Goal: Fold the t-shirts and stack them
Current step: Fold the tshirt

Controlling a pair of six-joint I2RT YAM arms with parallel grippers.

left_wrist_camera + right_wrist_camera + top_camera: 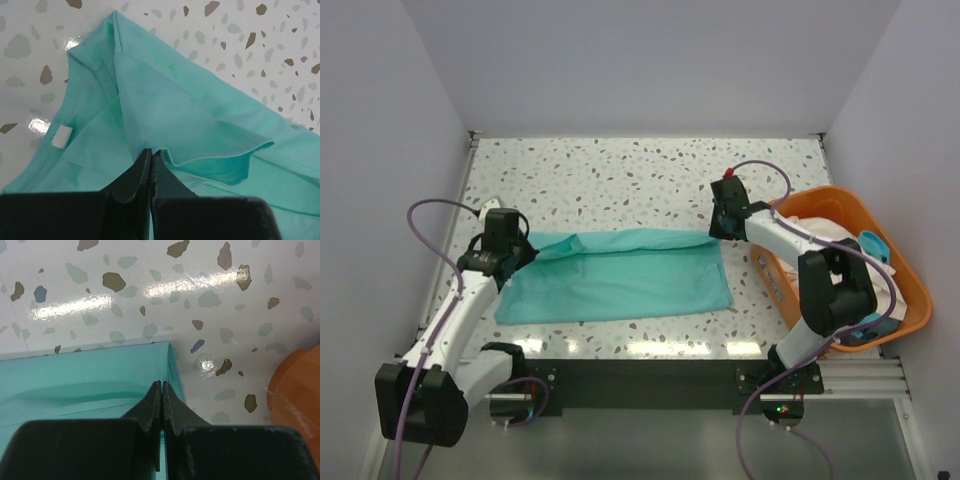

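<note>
Across the desk the teal t-shirt lies lengthwise left to right, with the left tool and right tool each clamped shut on one end.

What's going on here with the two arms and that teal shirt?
The two arms are folding a teal t-shirt on the speckled table. The left pincer is shut on cloth near the collar end, and the right pincer is shut on the opposite far corner, and the far edge lies on the table beyond the left one. More pale cloth waits in the orange basket on the right.
</note>
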